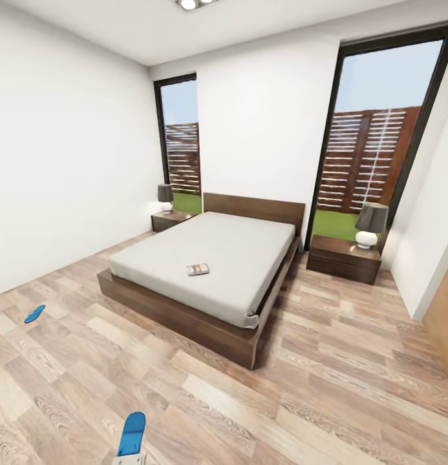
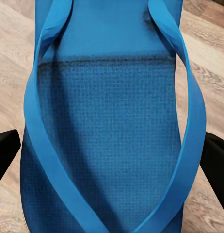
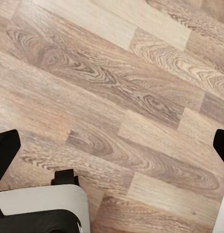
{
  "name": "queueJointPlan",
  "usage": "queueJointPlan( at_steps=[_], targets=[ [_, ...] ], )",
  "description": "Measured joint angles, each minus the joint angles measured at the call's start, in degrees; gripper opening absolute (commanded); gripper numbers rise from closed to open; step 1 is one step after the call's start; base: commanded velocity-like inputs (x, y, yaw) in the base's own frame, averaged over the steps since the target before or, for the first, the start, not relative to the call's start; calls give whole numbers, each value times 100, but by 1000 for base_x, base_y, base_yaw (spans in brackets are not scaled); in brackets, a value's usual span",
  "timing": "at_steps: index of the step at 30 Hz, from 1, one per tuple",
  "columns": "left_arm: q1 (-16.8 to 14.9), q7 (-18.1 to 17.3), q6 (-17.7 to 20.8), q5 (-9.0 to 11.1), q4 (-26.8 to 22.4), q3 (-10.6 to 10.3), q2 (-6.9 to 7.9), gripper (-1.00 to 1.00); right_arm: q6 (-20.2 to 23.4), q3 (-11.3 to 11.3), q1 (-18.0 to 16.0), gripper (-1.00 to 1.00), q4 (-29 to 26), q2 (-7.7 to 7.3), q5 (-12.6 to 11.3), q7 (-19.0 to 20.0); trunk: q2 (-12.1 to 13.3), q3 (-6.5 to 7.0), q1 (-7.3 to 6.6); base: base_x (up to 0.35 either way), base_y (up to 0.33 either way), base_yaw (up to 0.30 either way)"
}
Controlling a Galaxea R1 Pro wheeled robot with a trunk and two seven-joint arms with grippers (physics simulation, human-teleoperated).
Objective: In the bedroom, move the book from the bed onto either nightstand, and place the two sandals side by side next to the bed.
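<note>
The book [image 1: 198, 269] lies flat on the grey mattress of the bed [image 1: 185, 316], near its middle. One blue sandal [image 1: 34, 314] rests on the plank floor far to the bed's left. The other sandal [image 1: 131, 434] sits in my left gripper [image 1: 130, 460] at the near edge of the head view. In the left wrist view this sandal [image 2: 107, 126] spans the gap between the black fingers [image 2: 5, 151], with my left gripper [image 2: 112, 155] shut on it. My right gripper [image 3: 112, 145] is open over bare floor. A nightstand [image 1: 172, 221] stands on each side of the headboard; the right nightstand [image 1: 343, 259] is nearer.
Each nightstand carries a lamp [image 1: 370, 226]. Tall windows [image 1: 372, 148] flank the headboard wall. A white wall [image 1: 55, 161] bounds the left side. A wooden panel [image 1: 443, 316] stands at the right edge. Part of the robot's base [image 3: 44, 211] shows under the right gripper.
</note>
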Motion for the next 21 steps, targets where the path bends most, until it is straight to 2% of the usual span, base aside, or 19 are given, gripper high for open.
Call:
queueJointPlan(
  at_steps=[21],
  targets=[
    [0,0,0,0,-1,0,1,-100,-2,-8,0,100,0,1,0,-8,0,0,0,273,0,0]
  ],
)
